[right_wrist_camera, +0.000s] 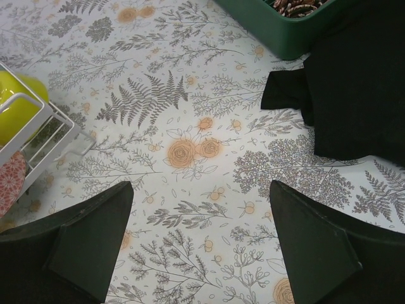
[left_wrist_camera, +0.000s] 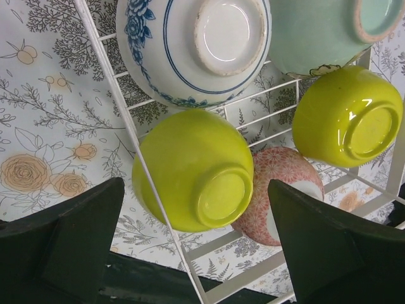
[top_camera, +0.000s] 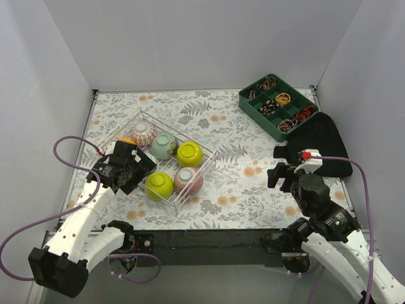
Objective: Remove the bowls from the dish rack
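left gripper (left_wrist_camera: 195, 190), jaws wide, hovers over a yellow-green bowl (left_wrist_camera: 193, 168) directly beneath it in the dish rack (left_wrist_camera: 130, 130), apparently reaching. next: descend and close on the bowl. right gripper (right_wrist_camera: 199, 209) hangs wide, rack to its left.

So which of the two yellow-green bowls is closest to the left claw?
The near yellow-green bowl, beside the pink-red bowl, right in front of the open left gripper. The other yellow-green bowl sits farther back.
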{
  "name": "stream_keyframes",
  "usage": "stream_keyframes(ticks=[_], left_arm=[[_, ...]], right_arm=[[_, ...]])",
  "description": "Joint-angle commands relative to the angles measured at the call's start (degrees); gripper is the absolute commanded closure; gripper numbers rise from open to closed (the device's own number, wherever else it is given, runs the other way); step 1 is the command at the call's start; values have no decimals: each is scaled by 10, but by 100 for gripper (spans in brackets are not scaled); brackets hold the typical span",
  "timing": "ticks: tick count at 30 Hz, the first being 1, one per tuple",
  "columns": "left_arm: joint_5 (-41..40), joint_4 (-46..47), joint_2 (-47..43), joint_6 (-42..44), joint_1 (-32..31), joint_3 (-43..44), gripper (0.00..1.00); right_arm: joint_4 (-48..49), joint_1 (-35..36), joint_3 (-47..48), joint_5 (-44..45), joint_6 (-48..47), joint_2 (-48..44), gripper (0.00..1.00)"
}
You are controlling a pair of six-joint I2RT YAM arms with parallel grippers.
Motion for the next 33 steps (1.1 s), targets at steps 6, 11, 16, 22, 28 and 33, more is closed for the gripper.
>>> stream_keyframes(ticks=[6,11,16,22,28,33], left_arm=[[-4,79,89,-21,2,8,2],[-28,108,136,-4,3,40,2],[-47,123,213,33,15,99,2],[-54,139,292,80,40,171,2],[-63,161,333,140,53,214,2],[-69,151,362,200,55,275,2]], right_arm=[[35,-1,16,-15,-18,9,3],[40,-1,21,-28,-29,14,3],[48,-1,22,-44,-38,25,4],[51,-1,26,-57,-42,33,4],[51,-1,29,-67,-53,39,4],[52,-1,38,-78,-67,53,4]])
